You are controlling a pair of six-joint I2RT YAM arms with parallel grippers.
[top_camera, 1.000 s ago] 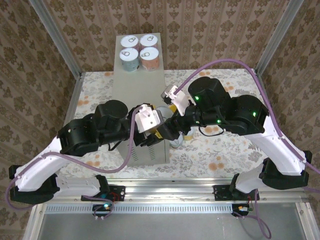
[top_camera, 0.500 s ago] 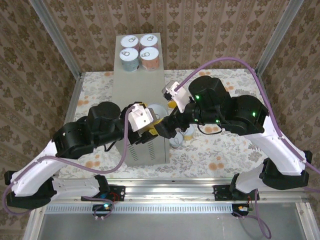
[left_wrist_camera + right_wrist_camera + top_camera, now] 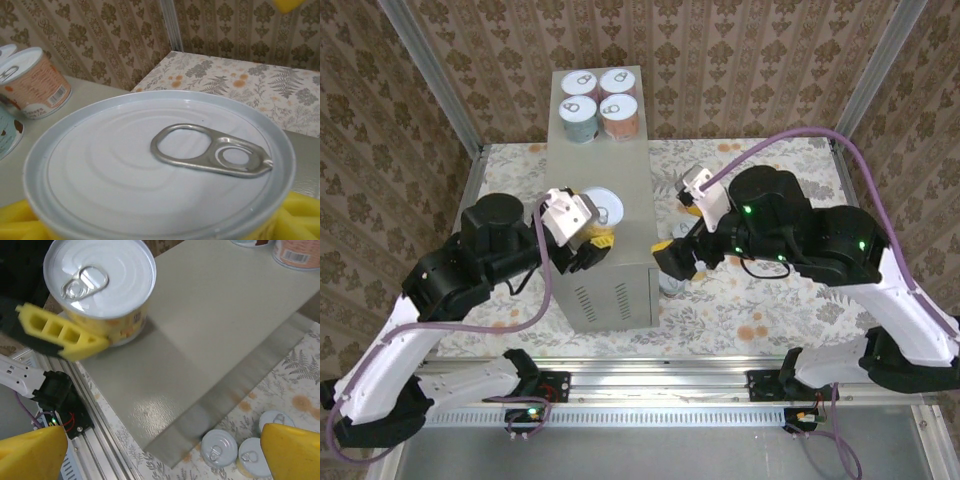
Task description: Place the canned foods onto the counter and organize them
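The counter (image 3: 620,170) is a tall grey box in the middle of the top view. Several canned foods (image 3: 598,96) stand in a square at its far end. My left gripper (image 3: 597,218) is shut on a yellow-labelled can (image 3: 604,206) at the counter top, near its near end. In the left wrist view its white pull-tab lid (image 3: 160,165) looms close. The right wrist view shows this can (image 3: 100,285) with a yellow finger (image 3: 60,337) against its side. My right gripper (image 3: 675,240) is open and holds nothing, just off the counter's right edge.
Three more cans (image 3: 218,448) stand on the floral floor by the counter's near right corner. A pink can (image 3: 32,82) and a teal one (image 3: 6,140) are to the left in the left wrist view. The counter's middle is bare.
My right gripper opened, let go of the yellow-labelled can and pulled back to the right. The left arm carried the can left and farther back over the counter.
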